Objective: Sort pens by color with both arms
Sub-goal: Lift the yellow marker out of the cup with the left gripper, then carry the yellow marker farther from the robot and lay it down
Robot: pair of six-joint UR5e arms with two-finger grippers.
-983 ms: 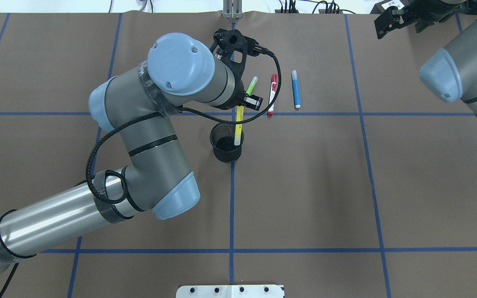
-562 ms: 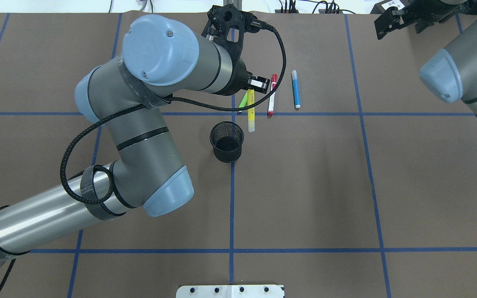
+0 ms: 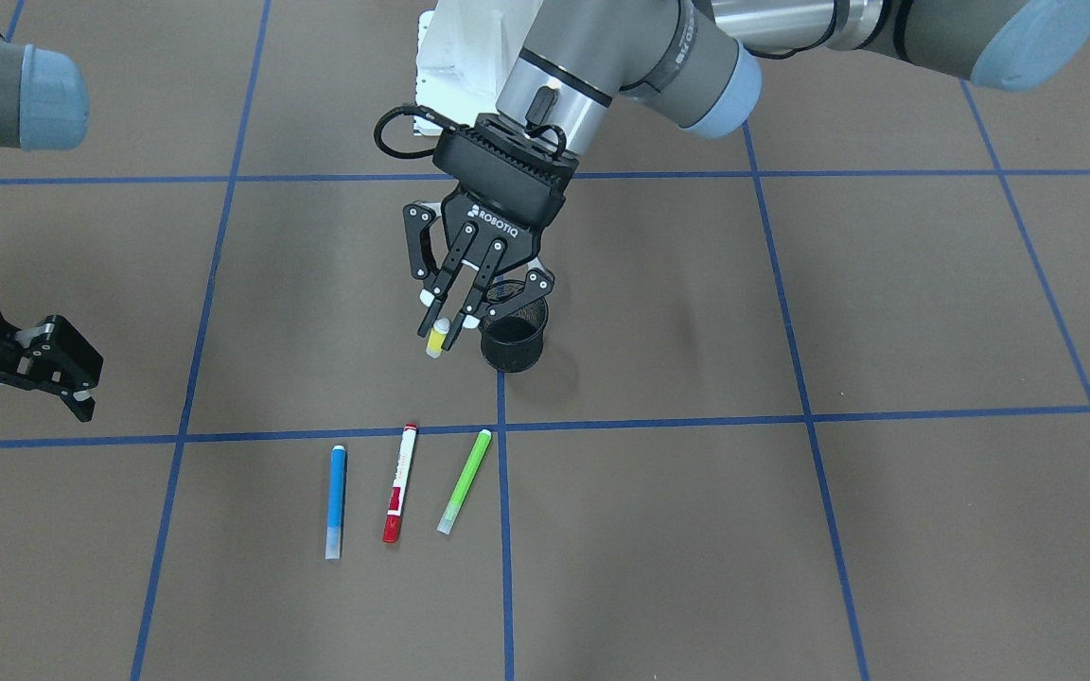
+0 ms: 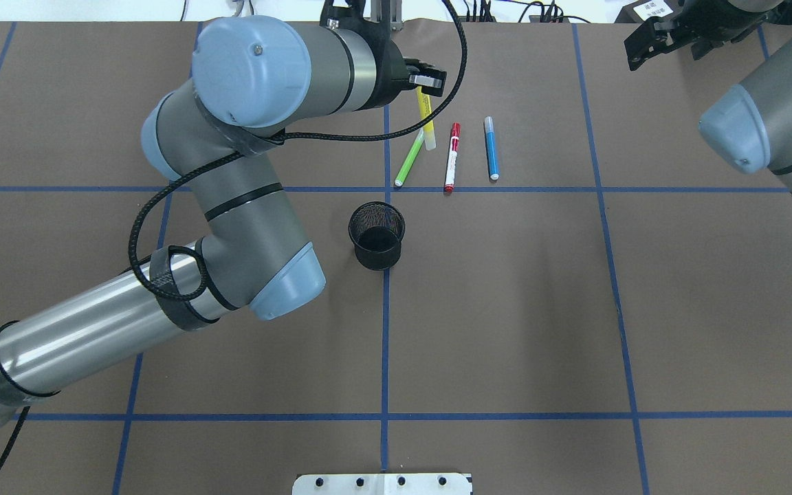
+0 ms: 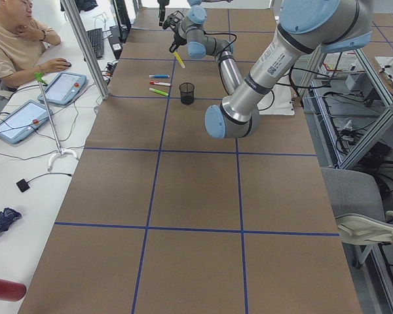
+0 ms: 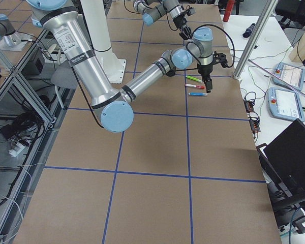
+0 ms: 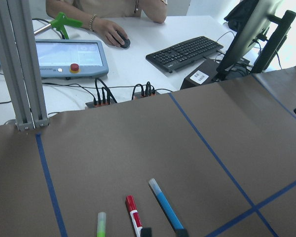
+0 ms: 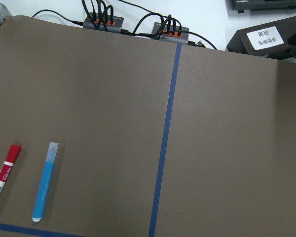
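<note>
My left gripper is shut on the yellow highlighter, which hangs off the table beside the black mesh cup. In the overhead view it hangs over the top end of the green highlighter. The green highlighter, the red-capped marker and the blue highlighter lie side by side on the brown mat. They also show in the left wrist view: green highlighter, red-capped marker, blue highlighter. My right gripper hovers open and empty at the far right corner.
A white pedestal base stands on the robot's side. Beyond the mat's far edge are power strips, a keyboard, tablets and a seated person. Blue tape lines cross the mat.
My left gripper has lifted the yellow highlighter out of the mesh cup and carried it toward the table's far edge, past the green one. The right arm has barely moved.
</note>
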